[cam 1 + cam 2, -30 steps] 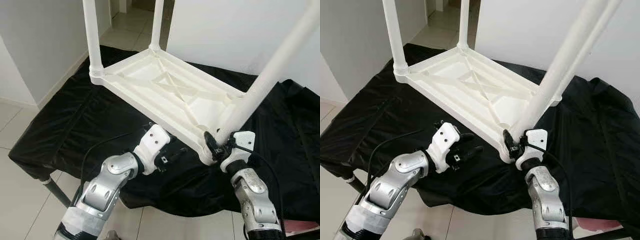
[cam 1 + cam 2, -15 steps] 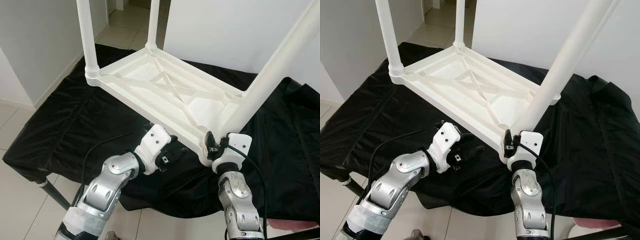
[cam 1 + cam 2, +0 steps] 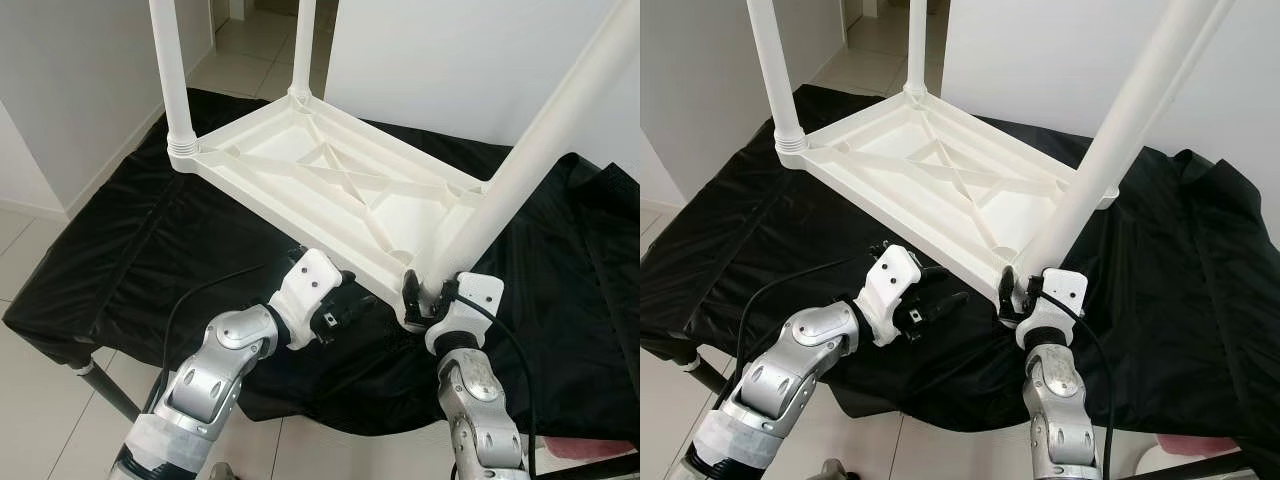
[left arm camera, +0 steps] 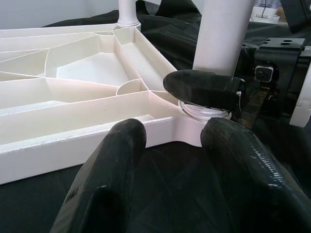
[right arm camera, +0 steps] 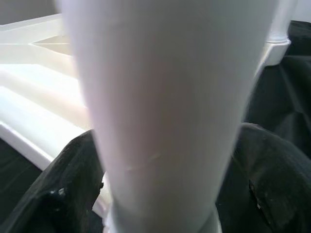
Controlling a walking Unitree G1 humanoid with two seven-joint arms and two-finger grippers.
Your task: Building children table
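The white plastic table top [image 3: 330, 190] lies upside down on a black cloth [image 3: 150, 240]. Three white legs stand in its other corners: one at the left [image 3: 172, 80], one behind [image 3: 303, 45], one at the right. A fourth leg [image 3: 535, 150] rises slanted from the near right corner socket. My right gripper [image 3: 426, 292] is shut on this leg at its base; in the right wrist view the leg [image 5: 160, 97] sits between both black fingers [image 5: 68, 189]. My left gripper [image 3: 355, 305] is open, low in front of the top's near edge [image 4: 97, 141], its fingers [image 4: 112, 179] touching nothing.
The cloth-covered stand drops off near me, with a metal leg [image 3: 105, 385] at its front left corner. Tiled floor [image 3: 40, 410] lies to the left and a white wall [image 3: 440, 60] behind. A cable [image 3: 190, 300] loops from my left arm.
My right gripper has turned about the leg, whose base stayed in its corner. The left gripper stayed put. The camera shifted a little.
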